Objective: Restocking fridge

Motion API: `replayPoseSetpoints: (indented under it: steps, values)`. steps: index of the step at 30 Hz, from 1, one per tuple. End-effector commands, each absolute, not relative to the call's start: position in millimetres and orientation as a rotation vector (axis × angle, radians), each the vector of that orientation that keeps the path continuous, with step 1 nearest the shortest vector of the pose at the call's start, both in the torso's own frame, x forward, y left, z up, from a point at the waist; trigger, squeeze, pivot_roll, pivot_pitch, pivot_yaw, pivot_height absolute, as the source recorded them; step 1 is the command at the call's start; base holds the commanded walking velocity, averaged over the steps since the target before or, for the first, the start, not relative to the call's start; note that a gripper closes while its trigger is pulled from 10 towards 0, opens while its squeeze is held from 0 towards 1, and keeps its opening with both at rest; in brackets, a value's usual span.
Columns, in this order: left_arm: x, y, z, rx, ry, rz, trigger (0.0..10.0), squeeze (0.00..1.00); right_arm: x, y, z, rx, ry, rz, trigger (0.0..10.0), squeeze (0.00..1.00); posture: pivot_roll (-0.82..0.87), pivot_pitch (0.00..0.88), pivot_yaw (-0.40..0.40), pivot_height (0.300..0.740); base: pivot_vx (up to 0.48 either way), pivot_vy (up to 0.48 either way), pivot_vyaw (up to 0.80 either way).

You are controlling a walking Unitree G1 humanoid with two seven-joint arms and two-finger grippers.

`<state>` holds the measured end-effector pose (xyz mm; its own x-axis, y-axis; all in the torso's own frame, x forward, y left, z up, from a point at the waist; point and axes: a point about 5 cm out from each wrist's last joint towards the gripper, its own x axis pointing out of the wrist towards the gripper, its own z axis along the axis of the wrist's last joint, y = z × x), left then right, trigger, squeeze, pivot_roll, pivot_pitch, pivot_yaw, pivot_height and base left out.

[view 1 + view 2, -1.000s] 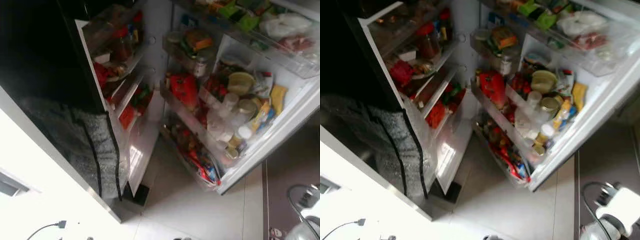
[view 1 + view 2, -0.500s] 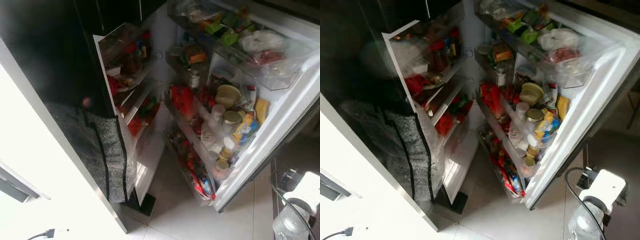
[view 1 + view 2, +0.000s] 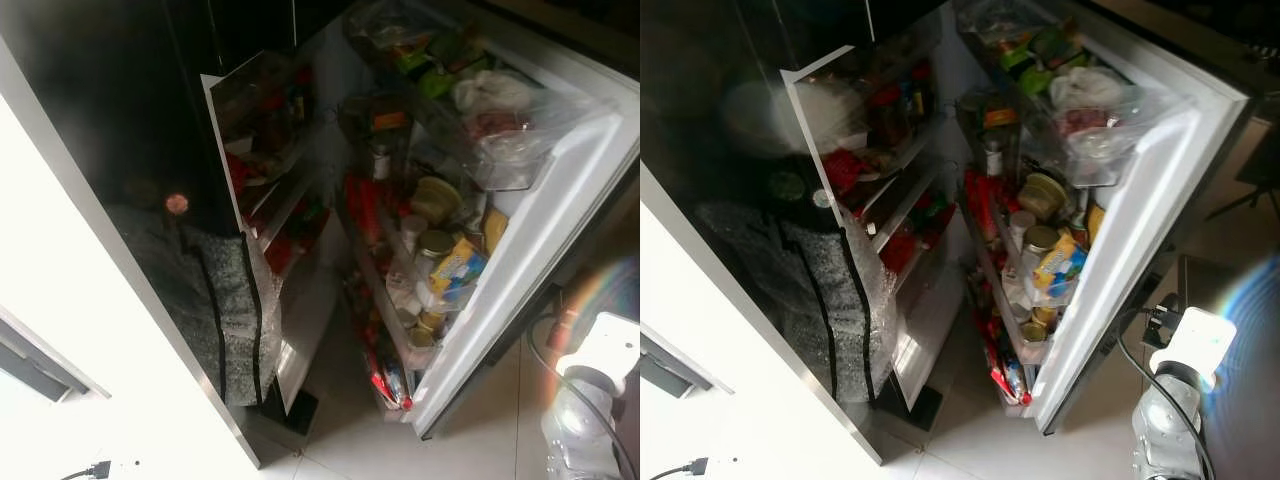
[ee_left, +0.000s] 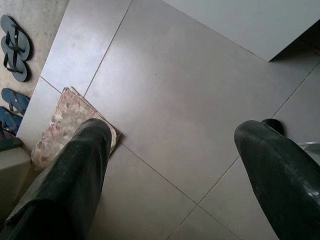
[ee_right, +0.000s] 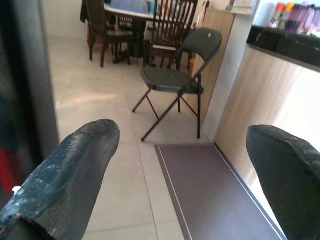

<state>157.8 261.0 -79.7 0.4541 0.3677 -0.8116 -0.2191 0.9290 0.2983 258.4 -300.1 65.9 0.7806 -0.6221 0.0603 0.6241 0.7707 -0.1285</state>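
The fridge stands open ahead of me, its inner shelves crowded with jars and red packets. Its door swings out on the right, with door bins full of bottles, jars and a yellow carton. A clear top bin holds bags of food. My left gripper is open with nothing between its fingers, hanging over the grey floor tiles. My right gripper is open and holds nothing, pointing towards a room with chairs.
A glossy black fridge door rises on the left, with a white counter below it. My white right arm with a cord is held up at the right. Sandals and a mat lie on the tiles; a folding chair stands beyond.
The whole picture has shifted, so the camera has moved: the fridge door now looks more edge-on, and my white right arm at the right shows more fully.
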Motion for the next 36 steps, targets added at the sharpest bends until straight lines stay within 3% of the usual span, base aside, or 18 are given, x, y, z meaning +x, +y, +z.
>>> replayPoseSetpoints:
  steps: [1, 6, 10, 24, 30, 36]
  values:
    - [152, 262, -82, 0.166, 1.062, 0.356, 10.0, 0.0, 262, -294, 72, -0.142, -0.052, -0.646, 10.0, 0.0, -0.1, 0.002, 0.051, 0.74, 0.0, 0.0, 0.0]
    - [153, 265, -81, 0.188, 1.059, 0.341, 10.0, 0.0, 265, -279, 72, -0.119, -0.067, -0.541, 10.0, 0.0, -0.1, 0.011, 0.057, 0.74, 0.0, 0.0, 0.0]
    - [151, 263, -82, 0.209, 1.064, 0.314, 10.0, 0.0, 265, -251, 69, -0.071, -0.067, -0.303, 10.0, 0.0, -0.12, 0.024, 0.062, 0.74, 0.0, 0.0, 0.0]
    - [153, 259, -82, 0.239, 1.057, 0.272, 10.0, 0.0, 260, -200, 76, -0.002, -0.032, 0.176, 10.0, 0.0, -0.12, 0.052, 0.058, 0.74, 0.0, 0.0, 0.0]
    - [156, 257, -81, 0.238, 1.051, 0.271, 10.0, 0.0, 288, -192, 94, 0.002, -0.069, 0.268, 10.0, 0.0, -0.12, 0.066, 0.06, 0.74, 0.0, 0.0, 0.0]
    - [156, 259, -81, 0.239, 1.05, 0.277, 10.0, 0.0, 317, -158, 136, 0.053, -0.147, 0.561, 10.0, 0.0, -0.11, 0.067, 0.063, 0.74, 0.0, 0.0, 0.0]
